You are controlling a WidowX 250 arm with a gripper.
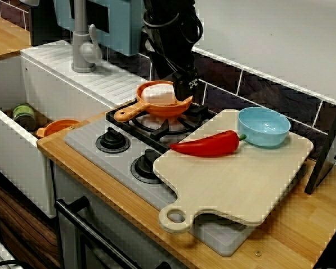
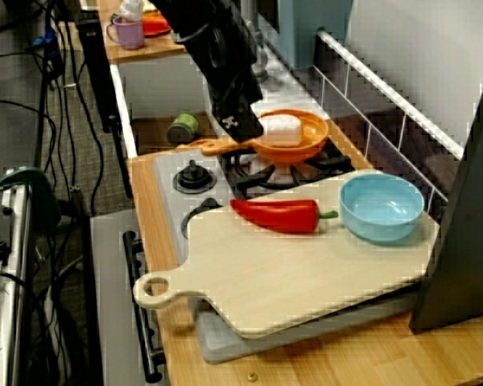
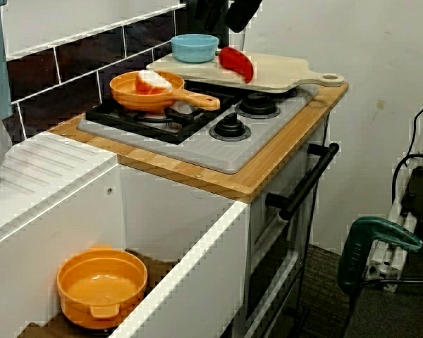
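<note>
Tool hangs in air clear of orange pan, which burner grate keeps level with 1 white lump inside; tool is open.

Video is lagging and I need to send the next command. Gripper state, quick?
Gripper: open. It is dark against the arm and hangs in the air, clear of the pan.
</note>
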